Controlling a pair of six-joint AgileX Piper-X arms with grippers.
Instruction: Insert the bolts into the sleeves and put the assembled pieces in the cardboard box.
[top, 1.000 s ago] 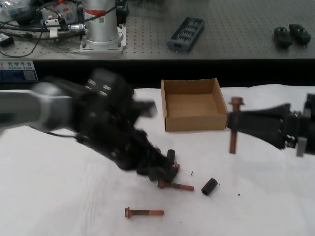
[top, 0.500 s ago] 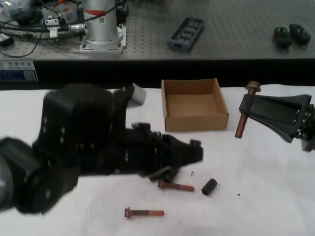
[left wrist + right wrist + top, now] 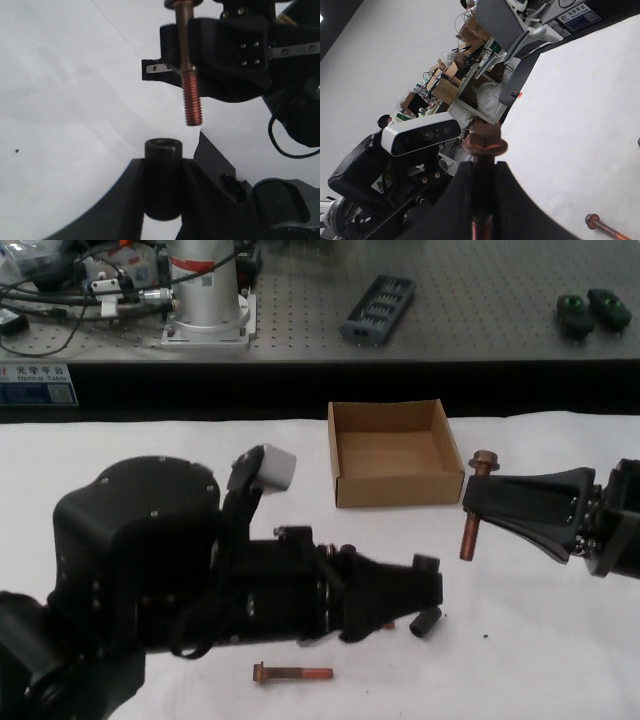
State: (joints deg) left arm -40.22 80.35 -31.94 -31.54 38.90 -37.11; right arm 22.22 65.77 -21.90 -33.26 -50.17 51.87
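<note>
My left gripper (image 3: 428,576) is shut on a black sleeve (image 3: 162,176), held upright above the white cloth with its bore facing up. My right gripper (image 3: 470,502) is shut on a copper bolt (image 3: 472,510), which hangs head up and thread down. In the left wrist view the bolt's (image 3: 188,75) threaded tip hangs a little above the sleeve and slightly to one side, not touching it. The right wrist view has the bolt head (image 3: 484,140) above my gripper (image 3: 481,192). The open cardboard box (image 3: 395,452) sits behind the two grippers.
One loose black sleeve (image 3: 426,621) lies on the cloth under my left gripper. A loose bolt (image 3: 292,673) lies near the front edge. Another bolt (image 3: 606,227) lies on the cloth. The left arm's bulky body (image 3: 140,570) covers the cloth's left half.
My left gripper has swung right and forward with the sleeve. My right gripper has kept the bolt in nearly the same place.
</note>
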